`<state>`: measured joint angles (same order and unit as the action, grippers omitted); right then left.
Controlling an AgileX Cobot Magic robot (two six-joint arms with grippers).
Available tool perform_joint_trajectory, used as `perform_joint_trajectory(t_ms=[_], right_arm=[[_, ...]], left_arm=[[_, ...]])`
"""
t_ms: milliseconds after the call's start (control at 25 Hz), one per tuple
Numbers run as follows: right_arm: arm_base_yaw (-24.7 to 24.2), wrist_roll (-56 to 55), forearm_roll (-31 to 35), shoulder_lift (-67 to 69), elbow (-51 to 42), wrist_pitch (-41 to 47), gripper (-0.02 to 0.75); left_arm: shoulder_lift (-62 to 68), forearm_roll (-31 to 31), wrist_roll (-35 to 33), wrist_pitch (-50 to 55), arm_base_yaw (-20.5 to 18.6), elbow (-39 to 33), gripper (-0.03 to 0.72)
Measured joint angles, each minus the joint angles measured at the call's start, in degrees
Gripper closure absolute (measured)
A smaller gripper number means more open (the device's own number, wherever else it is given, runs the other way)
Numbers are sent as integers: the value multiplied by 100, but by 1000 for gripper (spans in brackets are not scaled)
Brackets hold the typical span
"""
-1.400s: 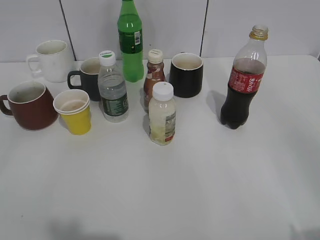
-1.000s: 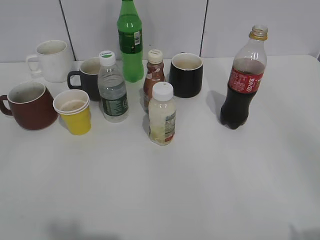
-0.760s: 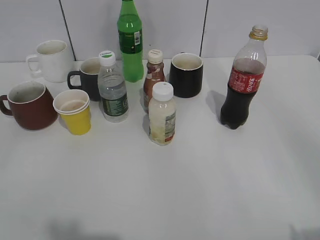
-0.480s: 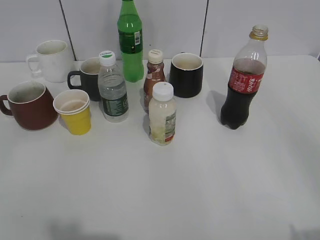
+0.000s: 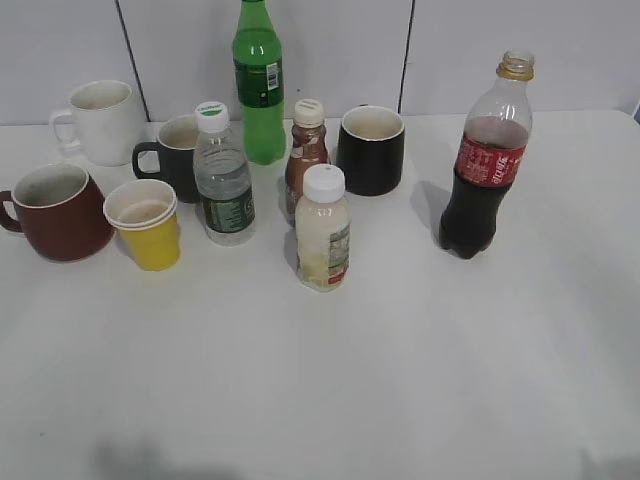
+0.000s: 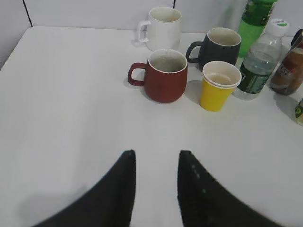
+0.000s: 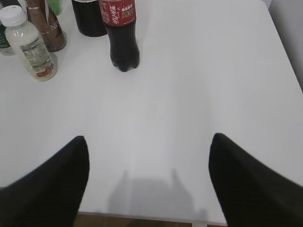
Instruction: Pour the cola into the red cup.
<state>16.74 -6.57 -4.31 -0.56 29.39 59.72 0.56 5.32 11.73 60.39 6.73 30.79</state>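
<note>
The cola bottle (image 5: 485, 160), clear with a red label and gold neck ring, capless, stands upright at the right of the white table; it also shows in the right wrist view (image 7: 121, 33). The red cup (image 5: 55, 211), a maroon mug with a pale inside, stands at the far left, and in the left wrist view (image 6: 164, 75) it is straight ahead. My left gripper (image 6: 156, 153) is open and empty over the near table, well short of the cup. My right gripper (image 7: 149, 139) is wide open and empty near the table's front edge, short of the cola. Neither gripper shows in the exterior view.
Between cup and cola stand a yellow paper cup (image 5: 145, 222), a water bottle (image 5: 222, 175), a pale-drink bottle (image 5: 323, 230), a small brown bottle (image 5: 305, 155), a green bottle (image 5: 258, 80), two black mugs (image 5: 371, 150) and a white mug (image 5: 100, 120). The table's front edge (image 7: 142, 218) shows below my right gripper.
The objects in the exterior view have shifted very slightly left; nothing on the table has been moved or touched.
</note>
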Motion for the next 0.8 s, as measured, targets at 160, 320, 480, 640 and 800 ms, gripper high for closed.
perform_joint_trajectory(t_ms=[160,320,480,640,800], right_arm=[[0,0,0,0,0,0,148],[0,0,0,0,0,0,148],[0,0,0,0,0,0,148],[0,0,5,0,0,-6,148],[0,0,5,0,0,-6,148]], left_arm=[[1111,720,0,-1242,0,64,452],[3013,1486,525,-4073,-105,92,452],[5378,1470,746,-6080,-647,97,452],[6933,1486,780,-7336,-1394,97,452],[8114,1972,909,-8549,-2078,99,452]])
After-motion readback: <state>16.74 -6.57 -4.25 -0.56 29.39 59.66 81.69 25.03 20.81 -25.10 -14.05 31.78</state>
